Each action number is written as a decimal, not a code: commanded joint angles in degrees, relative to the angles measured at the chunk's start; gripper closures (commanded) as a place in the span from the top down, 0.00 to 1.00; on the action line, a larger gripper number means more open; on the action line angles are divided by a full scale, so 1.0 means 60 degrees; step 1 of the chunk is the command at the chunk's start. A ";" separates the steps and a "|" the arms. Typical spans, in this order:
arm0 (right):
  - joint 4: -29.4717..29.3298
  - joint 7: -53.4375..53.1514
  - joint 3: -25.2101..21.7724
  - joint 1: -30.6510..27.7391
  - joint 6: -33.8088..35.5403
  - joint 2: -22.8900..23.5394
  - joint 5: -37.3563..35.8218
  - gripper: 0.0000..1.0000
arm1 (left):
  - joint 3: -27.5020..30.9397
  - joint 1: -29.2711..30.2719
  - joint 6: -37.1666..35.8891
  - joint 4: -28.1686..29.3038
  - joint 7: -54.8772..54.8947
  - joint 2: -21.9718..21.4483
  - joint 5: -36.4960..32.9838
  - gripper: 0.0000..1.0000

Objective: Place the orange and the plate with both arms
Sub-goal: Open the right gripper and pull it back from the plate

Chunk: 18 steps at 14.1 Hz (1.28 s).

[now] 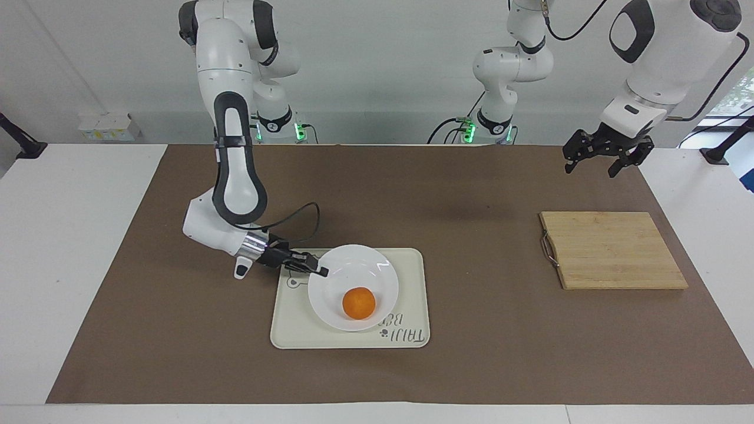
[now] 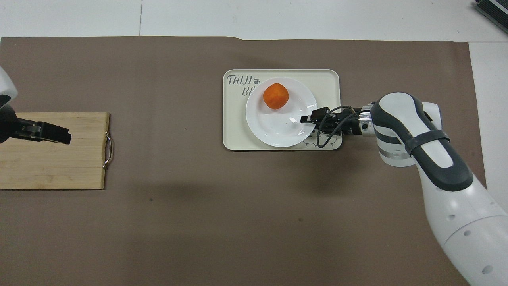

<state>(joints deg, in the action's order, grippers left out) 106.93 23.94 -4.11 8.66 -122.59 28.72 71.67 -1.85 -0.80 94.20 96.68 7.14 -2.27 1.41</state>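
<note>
One right tool (image 1: 321,272) releases the plate (image 1: 371,271) rim; left tool (image 1: 598,158) spread, waiting.

A bright orange fruit (image 1: 359,302) sits on a plain glossy white plate (image 1: 336,293); the cream tray (image 1: 412,294) bears dark lettering and a bear outline; the cutting board (image 1: 612,249) is pale striped wood

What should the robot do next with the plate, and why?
Probably finish letting go. The right hand is opening at the rim of the plate, which looks set down on the tray with the orange on it.
</note>
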 commanded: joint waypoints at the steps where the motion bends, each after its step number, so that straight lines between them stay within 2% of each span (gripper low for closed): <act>1: 0.0109 -0.0501 0.0070 -0.0067 -0.0090 -0.0419 -0.0604 0.89 | -0.0057 0.0089 -0.0172 -0.0235 0.0099 0.0100 -0.0104 1.00; 3: 0.0036 -0.1350 0.0070 -0.0052 -0.0076 -0.0683 -0.1147 0.90 | -0.0057 0.0089 -0.0172 -0.0235 0.0099 0.0100 -0.0104 1.00; 5: 0.0021 -0.1442 0.0070 -0.0067 0.0012 -0.0889 -0.1485 0.92 | -0.0057 0.0089 -0.0172 -0.0220 0.0099 0.0100 -0.0104 1.00; 7: 0.0064 -0.1456 0.0070 -0.0155 0.0099 -0.1050 -0.1734 1.00 | -0.0057 0.0089 -0.0172 -0.0220 0.0099 0.0100 -0.0104 1.00; 8: 0.0065 -0.1471 0.0055 -0.0155 0.0129 -0.1167 -0.2199 1.00 | -0.0057 0.0089 -0.0172 -0.0234 0.0099 0.0100 -0.0104 1.00; 13: 0.0035 -0.3619 0.0055 -0.0096 0.0493 -0.2439 -0.6780 1.00 | -0.0057 0.0089 -0.0172 -0.0220 0.0099 0.0100 -0.0104 1.00; 18: -0.0052 -0.4561 0.0026 -0.0228 0.1987 -0.3626 -0.9508 1.00 | -0.0057 0.0089 -0.0172 -0.0234 0.0099 0.0100 -0.0104 1.00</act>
<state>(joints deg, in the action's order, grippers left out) 106.10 -1.79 -4.22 8.06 -113.06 9.48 19.89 -1.85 -0.80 94.20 96.68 7.14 -2.27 1.41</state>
